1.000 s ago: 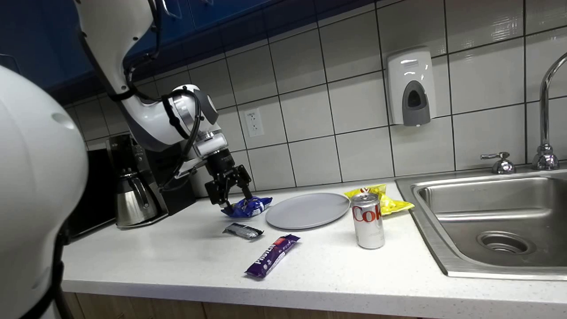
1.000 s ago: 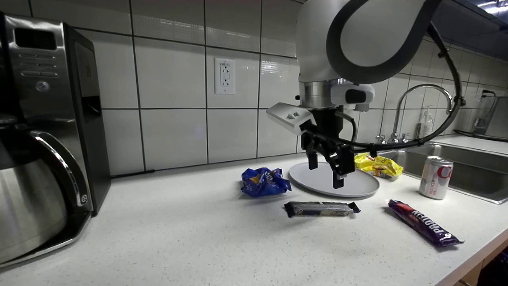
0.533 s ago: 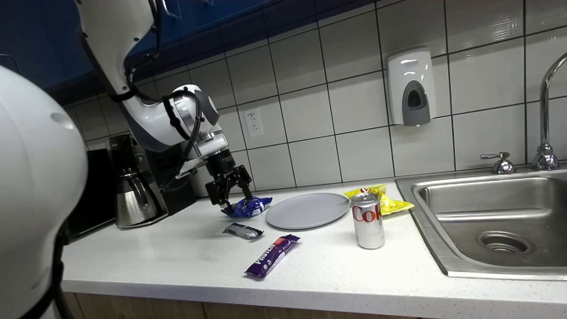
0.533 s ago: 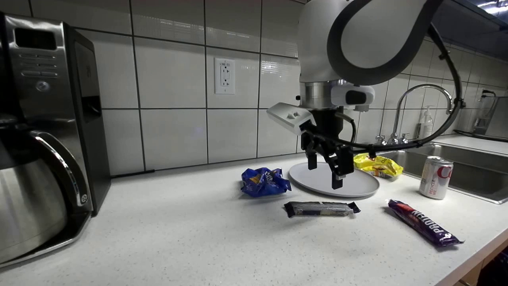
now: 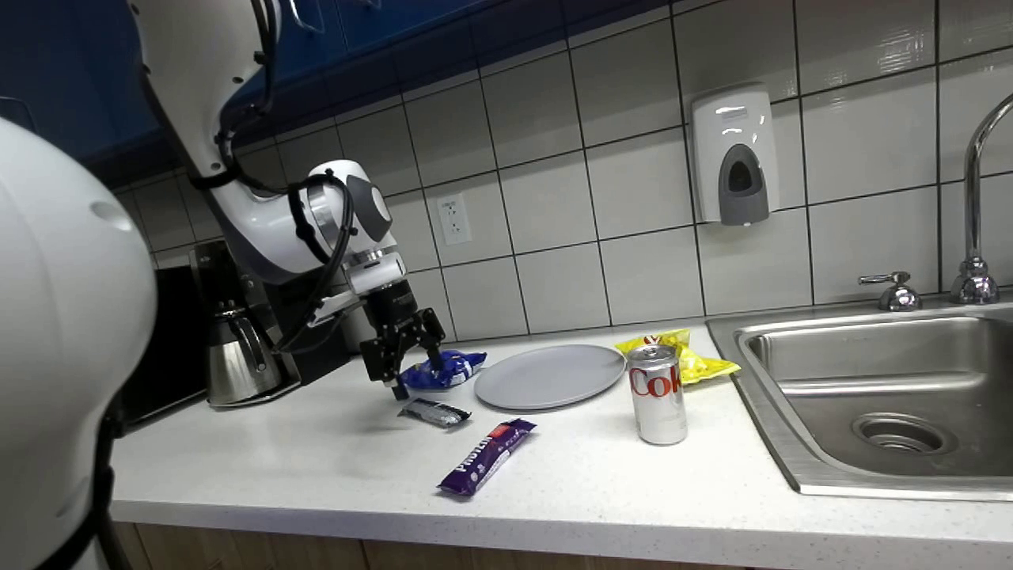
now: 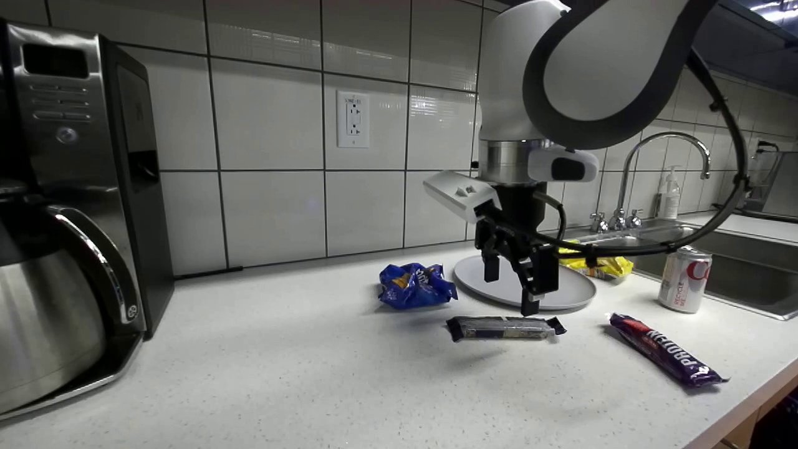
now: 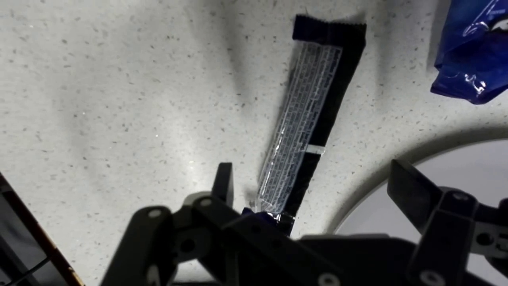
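My gripper stands open with nothing between its fingers. A thin dark bar with a grey printed back lies flat on the counter below it; its near end is hidden behind the gripper's linkage in the wrist view. In an exterior view the gripper hangs just above and behind this dark bar, apart from it. A crumpled blue packet lies beside the dark bar. In an exterior view the gripper partly covers the blue packet. A grey plate sits under the right-hand finger in the wrist view.
A purple protein bar lies nearer the counter's front edge. A Coke can stands upright before a yellow bag. The sink is beyond them. A coffee maker stands at the opposite end, against the tiled wall.
My gripper has come down and shifted slightly towards the counter's front, over the dark bar. It stays open. The objects on the counter have not moved.
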Controlling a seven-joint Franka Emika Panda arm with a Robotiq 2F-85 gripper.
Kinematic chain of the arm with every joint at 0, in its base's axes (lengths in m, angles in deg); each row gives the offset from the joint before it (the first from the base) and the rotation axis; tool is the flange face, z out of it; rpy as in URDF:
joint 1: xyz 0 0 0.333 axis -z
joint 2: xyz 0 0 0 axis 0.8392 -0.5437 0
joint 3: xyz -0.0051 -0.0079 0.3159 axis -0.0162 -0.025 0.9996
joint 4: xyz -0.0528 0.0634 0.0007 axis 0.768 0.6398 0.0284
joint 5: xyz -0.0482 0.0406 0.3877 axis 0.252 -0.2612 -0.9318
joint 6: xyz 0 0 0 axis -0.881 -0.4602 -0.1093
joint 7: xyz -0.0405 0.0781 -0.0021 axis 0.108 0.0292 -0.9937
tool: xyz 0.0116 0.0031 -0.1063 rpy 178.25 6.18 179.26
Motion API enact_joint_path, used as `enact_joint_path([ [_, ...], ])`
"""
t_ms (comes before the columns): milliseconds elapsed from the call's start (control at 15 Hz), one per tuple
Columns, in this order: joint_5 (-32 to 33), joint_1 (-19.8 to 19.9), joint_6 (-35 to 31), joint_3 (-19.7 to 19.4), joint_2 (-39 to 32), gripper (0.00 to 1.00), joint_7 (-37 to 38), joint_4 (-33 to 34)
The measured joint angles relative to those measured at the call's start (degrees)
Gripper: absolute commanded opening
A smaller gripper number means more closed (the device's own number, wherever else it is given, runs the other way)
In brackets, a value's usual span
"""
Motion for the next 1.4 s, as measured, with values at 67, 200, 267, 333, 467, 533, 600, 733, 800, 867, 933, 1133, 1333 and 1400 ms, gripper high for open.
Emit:
enact_joint_path([
  [67,-0.12,0.00,-0.35,-0.05,-0.01,1.00,0.00,-0.32],
  [200,-0.18,0.03,-1.13,-0.22,-0.16,1.00,0.00,-0.99],
  [267,-0.18,0.06,-1.56,-0.34,-0.29,1.00,0.00,-1.30],
  [333,-0.18,0.08,-1.99,-0.53,-0.47,1.00,0.00,-1.56],
  [467,-0.18,0.09,-2.74,-0.97,-0.97,1.00,0.00,-1.89],
  [533,-0.18,0.10,-3.07,-1.13,-1.29,1.00,0.00,-1.94],
  [600,-0.18,0.11,-3.44,-1.29,-1.66,1.00,0.00,-1.96],
  [733,-0.18,0.11,-4.26,-1.56,-2.42,1.00,0.00,-1.98],
  [800,-0.18,0.11,-4.65,-1.69,-2.81,1.00,0.00,-1.99],
  [867,-0.18,0.11,-5.08,-1.80,-3.23,1.00,0.00,-1.99],
  [933,-0.18,0.11,-5.58,-1.90,-3.64,1.00,0.03,-1.99],
  [1133,-0.18,0.10,-7.02,-2.25,-4.77,1.00,0.04,-1.98],
  [1333,-0.93,0.09,-7.50,-2.32,-5.18,1.00,0.04,-1.98],
  [1400,-1.22,0.07,-7.54,-2.32,-5.18,1.00,0.04,-1.97],
])
